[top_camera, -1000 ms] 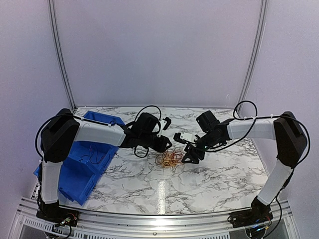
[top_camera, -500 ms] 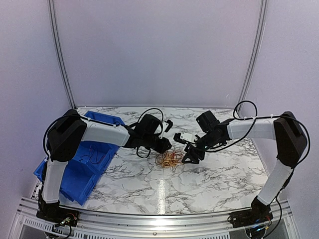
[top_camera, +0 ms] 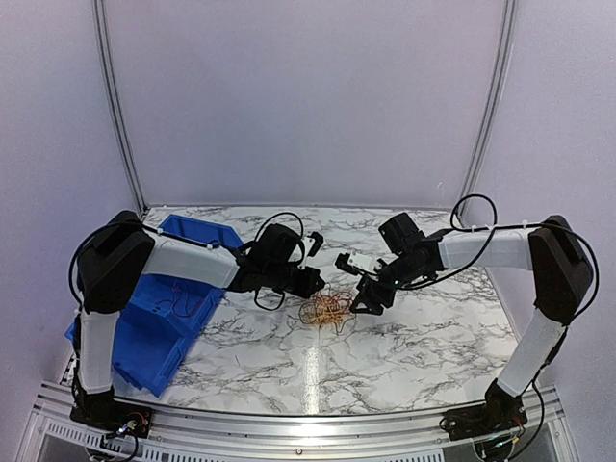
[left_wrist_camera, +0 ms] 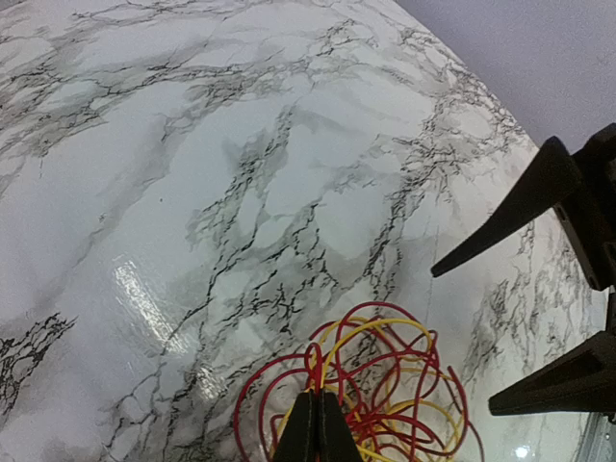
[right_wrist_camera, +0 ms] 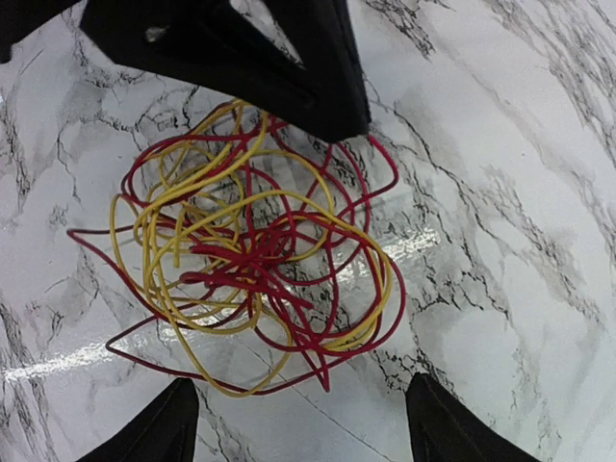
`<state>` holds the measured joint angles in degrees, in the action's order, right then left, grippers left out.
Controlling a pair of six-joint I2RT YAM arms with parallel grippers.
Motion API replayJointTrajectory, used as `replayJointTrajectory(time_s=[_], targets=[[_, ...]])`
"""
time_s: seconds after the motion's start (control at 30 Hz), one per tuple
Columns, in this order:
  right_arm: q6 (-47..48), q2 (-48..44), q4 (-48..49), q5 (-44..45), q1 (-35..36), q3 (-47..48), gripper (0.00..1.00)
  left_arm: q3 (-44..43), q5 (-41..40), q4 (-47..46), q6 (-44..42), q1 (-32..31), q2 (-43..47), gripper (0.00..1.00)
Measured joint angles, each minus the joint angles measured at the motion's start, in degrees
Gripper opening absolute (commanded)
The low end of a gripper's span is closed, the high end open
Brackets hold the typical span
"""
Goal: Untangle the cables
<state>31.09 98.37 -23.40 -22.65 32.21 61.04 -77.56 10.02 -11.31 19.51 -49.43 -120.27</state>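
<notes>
The cables [top_camera: 327, 308] are a fist-sized tangle of thin red and yellow wires on the marble table. My left gripper [top_camera: 316, 284] is at the tangle's left edge. In the left wrist view its fingers [left_wrist_camera: 316, 397] are pressed together on a red loop of the cables [left_wrist_camera: 385, 385]. My right gripper [top_camera: 364, 303] is at the tangle's right edge, open. In the right wrist view its two fingertips [right_wrist_camera: 300, 383] stand wide apart just short of the cables [right_wrist_camera: 250, 260], holding nothing. The left gripper's black fingers [right_wrist_camera: 289, 58] show at the tangle's far side.
A blue bin [top_camera: 144, 322] lies tilted at the table's left, with a few thin wires [top_camera: 181, 300] inside. The marble table [top_camera: 423, 327] stretches to the right and front. The right gripper's open fingers [left_wrist_camera: 520, 207] show in the left wrist view.
My left arm has shifted a little and its gripper has moved slightly left and down at the tangle's edge. The right arm has hardly moved.
</notes>
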Motion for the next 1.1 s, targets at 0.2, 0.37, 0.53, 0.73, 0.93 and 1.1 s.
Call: replayJointTrajectory(time_s=[0.2, 0.37, 0.53, 0.73, 0.93, 1.1], targets=[[-5.4, -0.1, 0.5, -0.7, -0.2, 4.0, 0.76, 2.5, -0.9, -1.9, 3.2, -3.1, 6.4, 0.00], [-8.5, 0.2, 1.7, -3.4, -0.3, 7.1, 0.76, 2.9, -2.3, -4.3, 5.3, -5.8, 11.6, 0.00], [-10.0, 4.0, 2.8, -5.0, -0.3, 6.8, 0.68, 5.7, -5.4, -6.1, 7.9, -7.6, 14.6, 0.00], [-10.3, 7.8, 3.2, -5.9, -0.3, 5.4, 0.33, 10.8, -10.6, -6.7, 11.0, -9.3, 17.3, 0.00], [-10.2, 10.3, 3.1, -5.7, -0.3, 5.3, 0.17, 14.4, -14.8, -6.7, 11.8, -10.0, 23.5, 0.00], [-10.1, 11.5, 3.1, -4.7, -0.5, 5.3, 0.17, 16.3, -17.9, -6.8, 10.9, -10.1, 31.6, 0.00]])
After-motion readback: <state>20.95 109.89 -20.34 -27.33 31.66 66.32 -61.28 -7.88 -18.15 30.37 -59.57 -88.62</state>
